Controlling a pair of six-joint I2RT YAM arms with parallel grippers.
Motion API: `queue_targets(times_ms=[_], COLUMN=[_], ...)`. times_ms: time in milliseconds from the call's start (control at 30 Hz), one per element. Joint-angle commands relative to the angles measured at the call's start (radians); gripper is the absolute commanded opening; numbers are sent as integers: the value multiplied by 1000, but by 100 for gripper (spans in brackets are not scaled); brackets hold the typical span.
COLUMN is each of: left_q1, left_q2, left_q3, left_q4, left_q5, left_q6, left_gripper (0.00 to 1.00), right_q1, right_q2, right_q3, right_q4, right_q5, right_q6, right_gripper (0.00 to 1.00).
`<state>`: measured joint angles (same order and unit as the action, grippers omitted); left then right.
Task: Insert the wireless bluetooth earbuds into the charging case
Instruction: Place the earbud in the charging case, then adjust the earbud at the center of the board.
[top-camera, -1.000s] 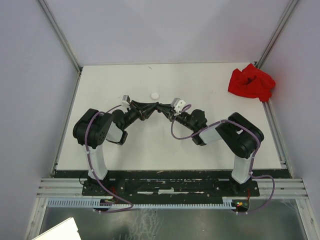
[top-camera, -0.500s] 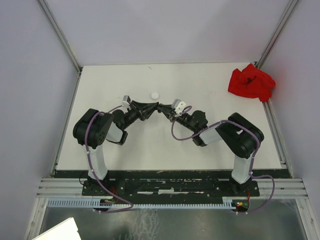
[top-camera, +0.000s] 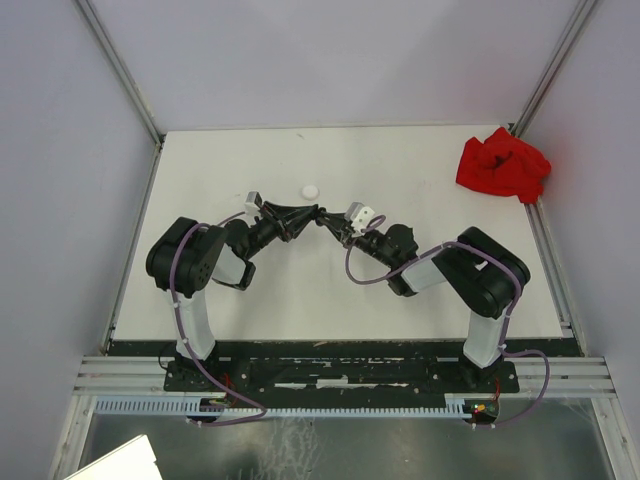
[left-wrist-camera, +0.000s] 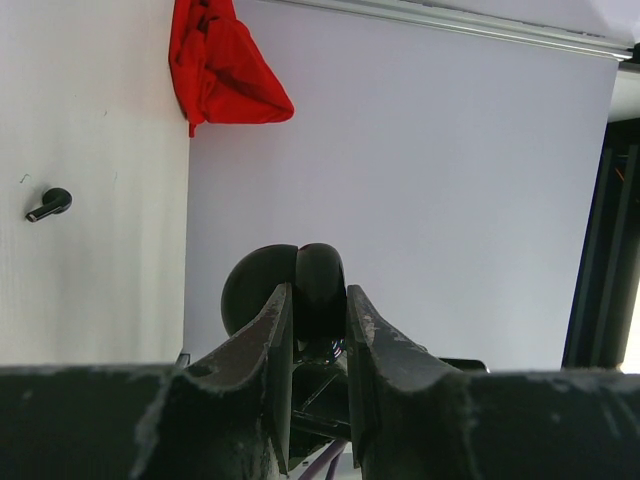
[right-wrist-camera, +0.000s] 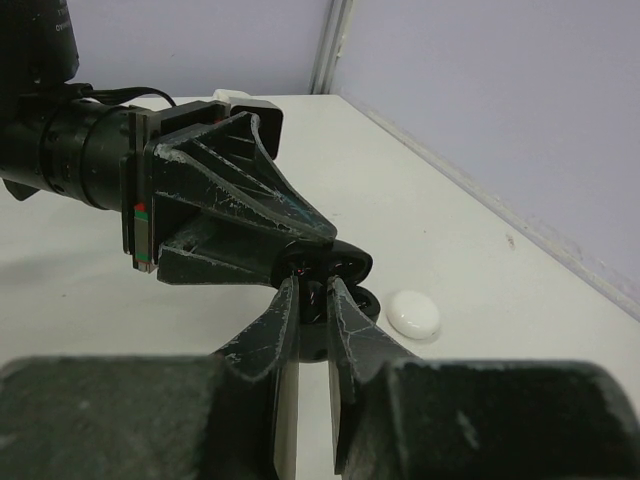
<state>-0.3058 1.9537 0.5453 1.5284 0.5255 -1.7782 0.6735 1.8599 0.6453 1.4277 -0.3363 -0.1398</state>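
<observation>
Two grippers meet. Your left gripper (left-wrist-camera: 318, 300) squeezes the open black charging case (left-wrist-camera: 262, 285). Your right gripper (top-camera: 325, 220) pinches what looks like a small black earbud (right-wrist-camera: 316, 296) at its mouth. Push crooked, and the earbud may pop out.

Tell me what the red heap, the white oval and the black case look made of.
Red heap: cloth, matte, going by its soft folds. White oval: probably smooth plastic, with a faint sheen. Black case: likely hard plastic, semi-gloss, with light streaks on its curved shell.
</observation>
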Motion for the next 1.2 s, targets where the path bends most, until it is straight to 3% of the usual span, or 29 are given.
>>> queue_targets(times_ms=[0,133,300,367,600,733,800,967,1100,1167], left_q1=[-3,-4,-3,-4,-3,0,2,4,4,4], left_q2=[-8,-7,2,8,34,39,34,1,-29,-45], left_q3=[21,22,24,24,27,31,34,56,70,69], left_q4=[200,201,201,200,198,183,171,95,17,-7], left_q5=[-7,-6,-5,-6,-2,10,18,48,58,59], left_q6=[-38,-37,-31,-27,-3,21,40,115,169,189], left_gripper=[3,3,3,3,3,3,3,3,3,3], right_q1=[2,2,1,2,2,0,0,1,-23,-84], right_q2=[-31,-33,-55,-77,-175,-253,-323,-428,-385,-341], right_q3=[-14,-13,-4,-4,-22,-42,-24,262,396,471], right_q4=[16,17,16,16,15,-60,-274,-1144,-1449,-1599], right_q5=[5,5,5,3,48,203,313,550,643,597], right_q6=[4,13,52,69,107,133,167,264,338,408], right_gripper=[6,14,43,48,58,60,58,68,70,69])
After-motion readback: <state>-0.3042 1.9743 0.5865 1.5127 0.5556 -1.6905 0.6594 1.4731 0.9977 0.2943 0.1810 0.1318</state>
